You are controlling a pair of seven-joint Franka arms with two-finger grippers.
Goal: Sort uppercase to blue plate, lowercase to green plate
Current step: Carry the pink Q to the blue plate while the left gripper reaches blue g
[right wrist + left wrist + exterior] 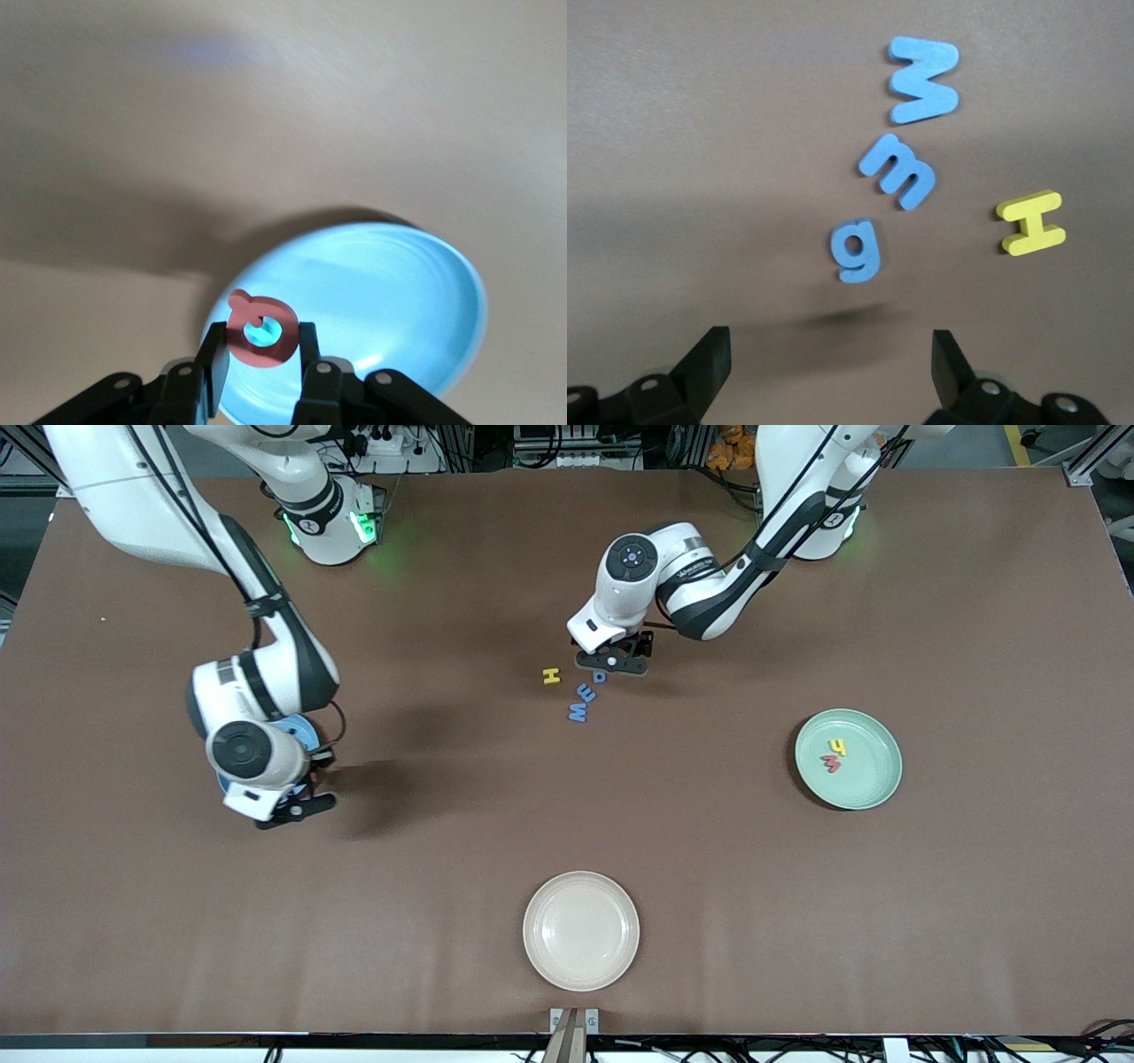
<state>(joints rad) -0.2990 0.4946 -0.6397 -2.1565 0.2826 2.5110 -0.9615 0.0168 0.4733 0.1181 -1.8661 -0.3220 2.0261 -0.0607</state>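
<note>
Four small flat foam letters lie loose mid-table: a yellow H (pixel 551 677), a blue g (pixel 600 677), a blue E-like piece (pixel 586 693) and a blue W (pixel 578 712), the W nearest the front camera, the H toward the right arm's end.

Left gripper (pixel 613 662) hovers just over the g, fingers spread wide; in its wrist view the g (pixel 856 251) sits at 12 o'clock from the gap, apart from both fingers.

Right gripper (pixel 262 347) is clamped on a red foam Q (pixel 260 329), held over the round sky-blue plate (pixel 416 292) at the right arm's end of the table.

Round pale mint-green plate (pixel 873 779), toward the left arm's end, holds a yellow hook-shaped letter (pixel 837 747) and a red m (pixel 831 763). Round cream plate (pixel 567 965) sits near the front edge. No green R seen.

Judgement: the letters look light, thin and slightly squashy, unlikely to break but easy to nudge aside. Pinch the g across its opposite edges, fingertips down at table level.
</note>
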